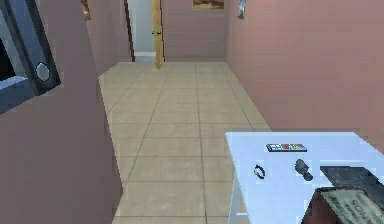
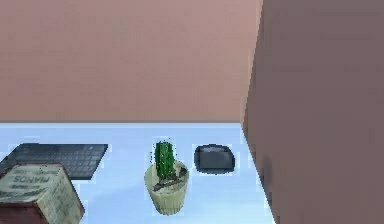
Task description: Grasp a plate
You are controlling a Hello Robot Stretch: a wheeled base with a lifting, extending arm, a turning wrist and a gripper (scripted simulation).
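- Tool: state can't be told from these views; same for whether it holds anything.
- Arm side view: pale surface (image 2: 115,205) runs across the lower part, pink wall (image 2: 120,60) behind it.
- Task item: dark flat dish (image 2: 215,158), rounded-square w/ a raised rim, plate-like, lies flat on the surface right of centre, toward the back edge. Nothing on it.
- Cactus (image 2: 164,158) in a pale pot (image 2: 167,192) stands upright just left of and in front of the dish; close but apart.
- Dark keyboard (image 2: 60,158) lies flat at the arm side view's left, well apart from the dish.
- Printed box (image 2: 40,195) sits in the bottom-left corner, in front of the keyboard, overlapping its near edge in the pic.
- Darker wall section (image 2: 320,110) fills the arm side view's right, just beside the dish's right side.
- Forward view: tiled floor (image 1: 170,120) of a hallway btw pink walls, wood-framed doorway (image 1: 145,30) at the far end.
- Dark-framed window (image 1: 20,50) at the forward view's upper left.
- Same white surface's corner at the forward view's lower right, w/ a slim remote (image 1: 285,148), a small ring-shaped item (image 1: 260,172) and a small dark object (image 1: 303,170) just right of the ring; can't tell what it is.
- Keyboard and box also at the forward view's bottom-right edge.
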